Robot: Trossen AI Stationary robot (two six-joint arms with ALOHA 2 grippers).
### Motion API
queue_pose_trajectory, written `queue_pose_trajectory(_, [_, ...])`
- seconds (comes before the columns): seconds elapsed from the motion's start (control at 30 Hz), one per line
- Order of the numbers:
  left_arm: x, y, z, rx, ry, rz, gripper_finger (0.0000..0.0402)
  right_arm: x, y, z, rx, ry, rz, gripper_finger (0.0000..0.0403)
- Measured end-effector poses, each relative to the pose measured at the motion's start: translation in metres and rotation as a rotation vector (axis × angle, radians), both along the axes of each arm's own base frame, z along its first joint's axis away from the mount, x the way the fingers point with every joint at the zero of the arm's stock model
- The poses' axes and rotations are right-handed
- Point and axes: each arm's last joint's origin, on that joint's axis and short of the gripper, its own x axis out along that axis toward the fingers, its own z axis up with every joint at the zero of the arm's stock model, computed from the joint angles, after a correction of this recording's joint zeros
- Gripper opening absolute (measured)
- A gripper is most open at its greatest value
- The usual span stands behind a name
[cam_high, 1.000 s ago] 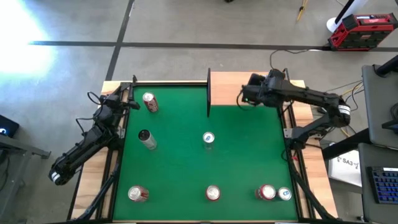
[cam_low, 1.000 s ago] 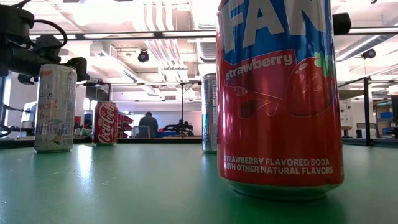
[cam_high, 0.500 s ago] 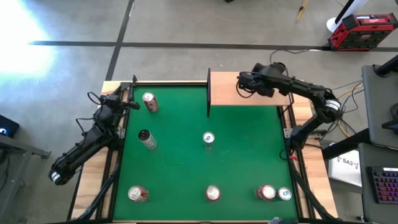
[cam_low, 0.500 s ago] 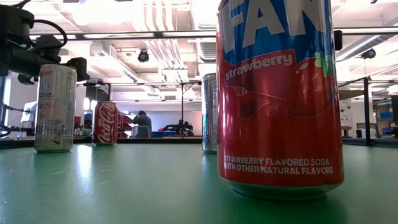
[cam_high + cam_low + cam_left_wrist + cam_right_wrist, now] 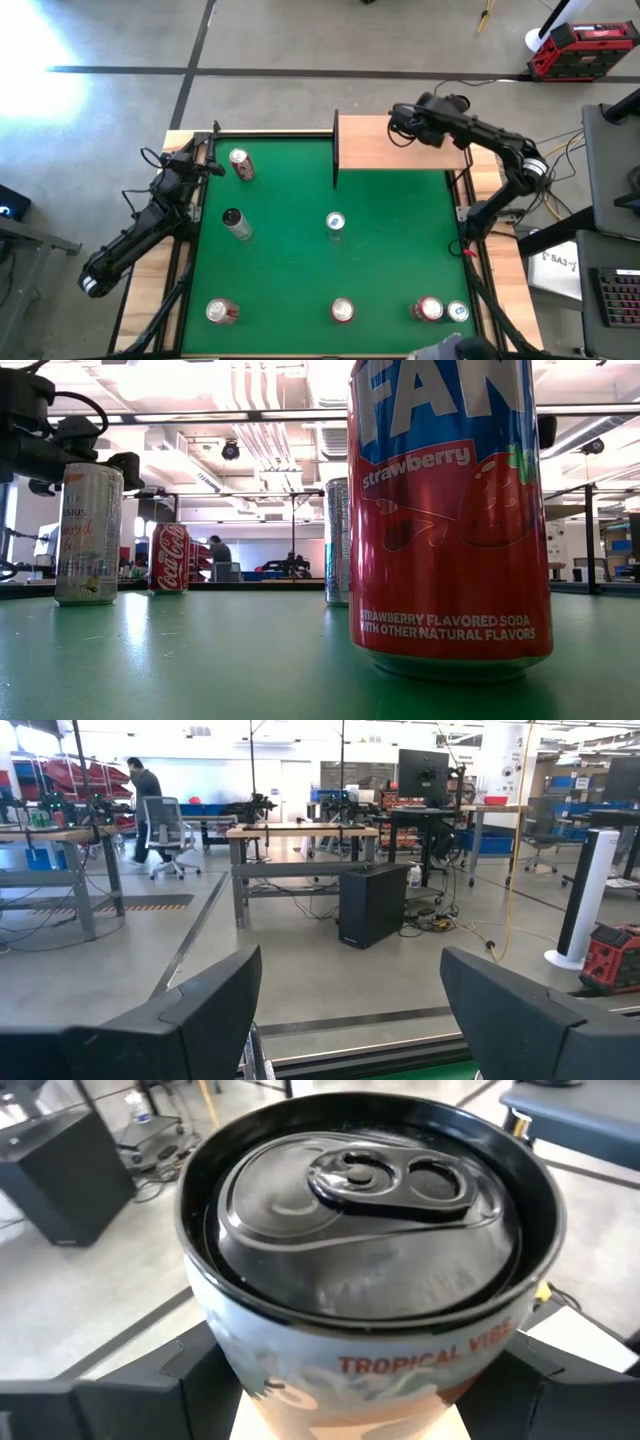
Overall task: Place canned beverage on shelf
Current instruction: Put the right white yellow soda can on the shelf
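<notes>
Since 1 second ago, right claw [image 5: 408, 121] has carried its gripped, upright can [image 5: 365, 1270] farther back above the shelf [image 5: 370, 150] directly beneath.

The large green felt table [image 5: 390, 250] with light wooden borders carries a light tan rectangular wooden shelf [image 5: 365, 145] just beside the right gripper [image 5: 398, 124]. Well apart from that gripper, seven aluminium cans stand or lie on the felt: a red-and-white can [image 5: 241, 163] and a dark-topped silver can [image 5: 236, 224] nearer the left gripper [image 5: 210, 160], a blue-topped can [image 5: 335, 223] mid-table, and four along the near edge
</notes>
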Motion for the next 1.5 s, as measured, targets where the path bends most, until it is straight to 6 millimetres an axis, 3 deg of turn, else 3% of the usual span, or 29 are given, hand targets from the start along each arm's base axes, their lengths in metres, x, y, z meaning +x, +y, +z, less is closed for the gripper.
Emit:
queue_pose_trajectory(0.5, [0.0, 0.0, 0.0, 0.0, 0.0, 0.0, 0.0293, -0.003, -0.033, -0.011, 0.036, 0.032, -0.001, 0.0275])
queue_pose_trajectory(0.97, [0.0, 0.0, 0.0, 0.0, 0.0, 0.0, 0.0293, -0.002, -0.037, -0.009, 0.045, 0.041, 0.031, 0.0276])
queue_pose_trajectory(1.5, [0.0, 0.0, 0.0, 0.0, 0.0, 0.0, 0.0293, -0.002, -0.038, -0.008, 0.075, 0.092, 0.067, 0.0322])
